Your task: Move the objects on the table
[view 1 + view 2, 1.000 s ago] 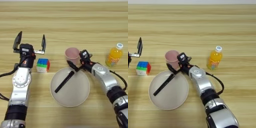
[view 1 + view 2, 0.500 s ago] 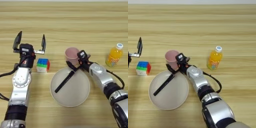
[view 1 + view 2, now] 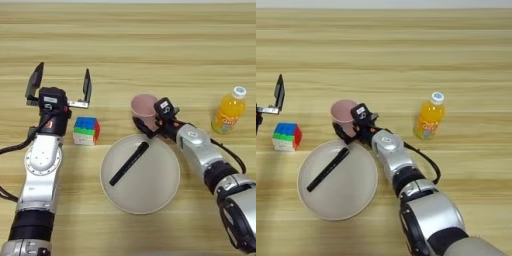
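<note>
A multicoloured puzzle cube (image 3: 86,130) sits left of a round beige plate (image 3: 165,195). A slim black pen (image 3: 130,163) lies slanted inside the plate. Just behind the plate's far rim stands a pink cup (image 3: 144,107). My right gripper (image 3: 149,124) is open at the cup's near side, low over the plate's rim, with one black finger (image 3: 140,127) curving along the cup's base. An orange juice bottle (image 3: 229,110) with a white cap stands upright to the right. My left gripper (image 3: 60,86) hangs open behind the cube, holding nothing.
The wooden table (image 3: 130,45) stretches wide behind the objects. My right forearm (image 3: 210,162) crosses the space between the plate and the bottle. My left arm (image 3: 40,170) runs down the left side, beside the cube.
My right forearm has drifted slightly left while its gripper stays by the cup. The pen, cube, bottle and left arm have not moved.
</note>
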You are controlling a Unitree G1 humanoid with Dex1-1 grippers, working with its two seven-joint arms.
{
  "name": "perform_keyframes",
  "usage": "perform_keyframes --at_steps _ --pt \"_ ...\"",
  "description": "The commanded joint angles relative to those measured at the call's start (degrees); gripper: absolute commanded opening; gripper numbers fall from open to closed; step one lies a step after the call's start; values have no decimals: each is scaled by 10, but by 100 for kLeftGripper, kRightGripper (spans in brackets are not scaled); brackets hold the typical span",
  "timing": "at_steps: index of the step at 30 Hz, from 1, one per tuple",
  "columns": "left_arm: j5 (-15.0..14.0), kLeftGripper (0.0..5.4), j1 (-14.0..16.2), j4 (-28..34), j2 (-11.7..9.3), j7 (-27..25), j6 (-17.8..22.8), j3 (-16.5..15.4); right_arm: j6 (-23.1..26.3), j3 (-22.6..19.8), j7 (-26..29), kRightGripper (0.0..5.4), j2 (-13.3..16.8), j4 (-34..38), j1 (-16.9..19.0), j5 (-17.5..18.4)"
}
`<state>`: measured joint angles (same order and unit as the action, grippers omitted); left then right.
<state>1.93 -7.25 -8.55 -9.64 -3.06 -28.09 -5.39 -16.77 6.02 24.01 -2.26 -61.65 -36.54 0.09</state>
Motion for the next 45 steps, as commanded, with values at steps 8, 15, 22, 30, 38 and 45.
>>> perform_keyframes --at_steps 8,15,22,30,38,45 --pt "3 540 -3 -4 -3 1 -4 0 -17 -13 -2 443 -4 -10 -16 -6" --pt "4 540 -3 -3 -2 2 -4 0 -29 -20 3 443 2 22 -6 -1" --pt "5 540 -1 -3 0 3 -3 2 -14 -25 26 443 26 132 40 12" --pt "6 540 1 -1 1 3 -2 3 43 -28 55 443 82 308 139 29" --pt "4 540 -2 -5 -1 0 -3 3 106 -38 68 443 131 433 220 49" --pt "3 540 -4 -7 -4 -2 -4 2 136 -51 67 443 157 484 265 59"
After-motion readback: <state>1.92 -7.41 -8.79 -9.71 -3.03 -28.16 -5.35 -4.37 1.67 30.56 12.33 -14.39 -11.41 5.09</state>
